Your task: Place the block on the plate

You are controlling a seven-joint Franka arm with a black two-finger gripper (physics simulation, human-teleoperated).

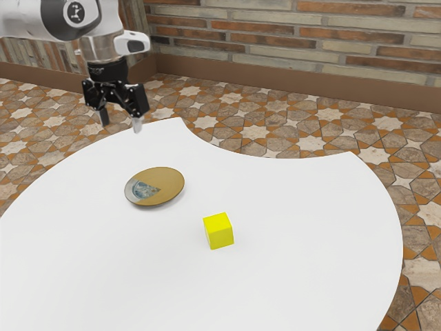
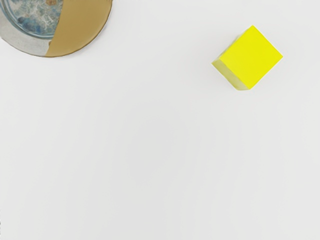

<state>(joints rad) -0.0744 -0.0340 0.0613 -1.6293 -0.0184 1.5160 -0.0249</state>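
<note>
Tool (image 1: 120, 122) hangs spread wide and empty, well apart from the yellow block (image 1: 218, 231) and the plate (image 1: 170, 185).

The tabletop (image 1: 289, 207) looks smooth and matt.

This is a room of unclear kind, with a brick wall (image 1: 296, 34), star-patterned floor (image 1: 262, 131) and brown baseboard (image 1: 275, 79).

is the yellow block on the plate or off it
Off it. The block sits directly on the white table, and both views show bare tabletop between it and the plate.
</note>
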